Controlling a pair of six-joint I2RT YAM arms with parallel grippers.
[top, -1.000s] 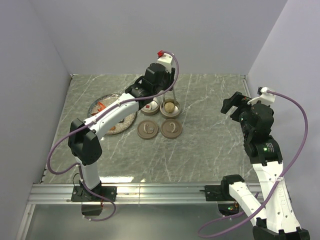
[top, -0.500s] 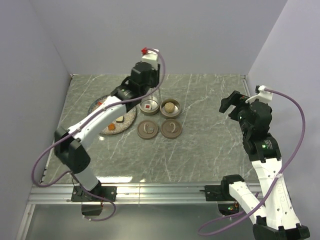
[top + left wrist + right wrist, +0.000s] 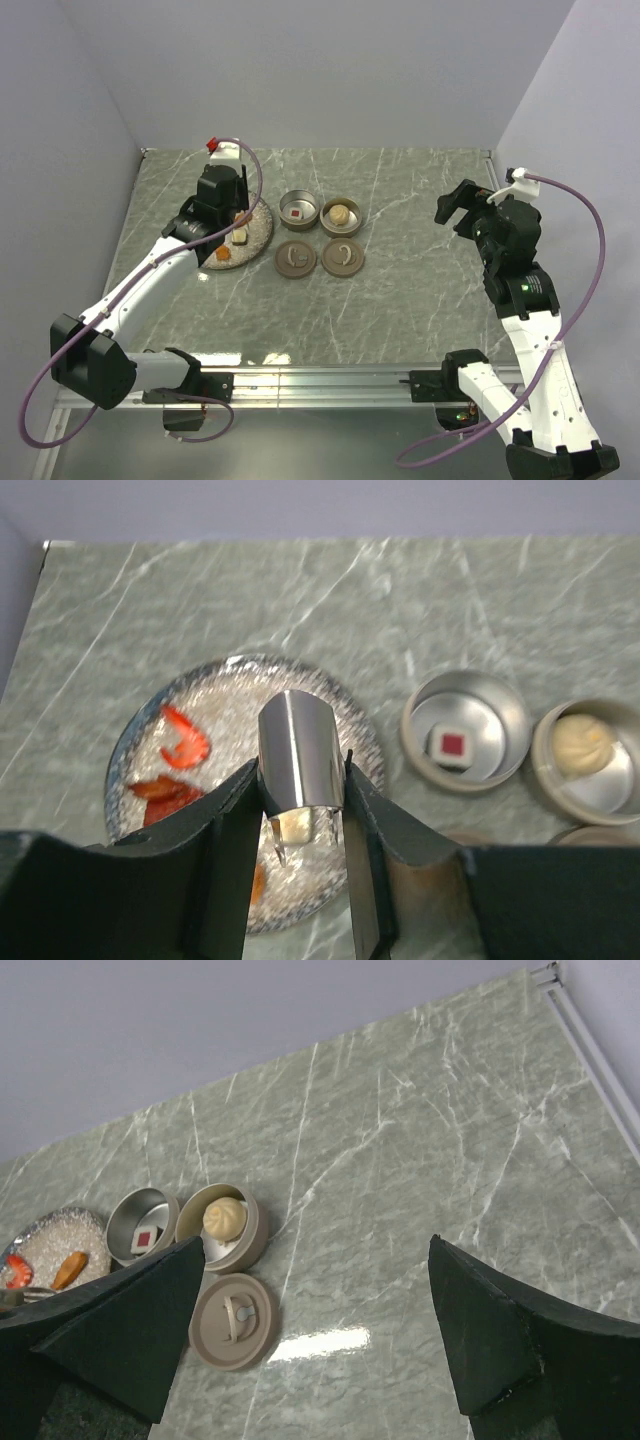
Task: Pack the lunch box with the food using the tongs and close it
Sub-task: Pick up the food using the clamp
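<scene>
My left gripper [image 3: 300, 770] is shut on the silvery tongs [image 3: 298, 742] and hangs over the speckled plate [image 3: 225, 695]. The tong tips straddle a pale tan piece of food [image 3: 295, 828]; I cannot tell whether they touch it. A red shrimp [image 3: 186, 738], more red pieces [image 3: 160, 795] and an orange piece [image 3: 257, 880] lie on the plate. The lunch box's two round tins stand open: one [image 3: 300, 210] holds a red-and-white piece [image 3: 453, 744], the other [image 3: 340, 215] a bun [image 3: 580, 742]. My right gripper [image 3: 315, 1245] is open and holds nothing, far right of the tins.
Two tan lids [image 3: 296, 259] [image 3: 343, 257] lie handle-up on the marble table just in front of the tins. Grey walls close in the left, back and right sides. A metal rail [image 3: 320, 380] runs along the near edge.
My left arm has swung left with the tongs, from above the tins to above the plate. The right arm has hardly moved.
</scene>
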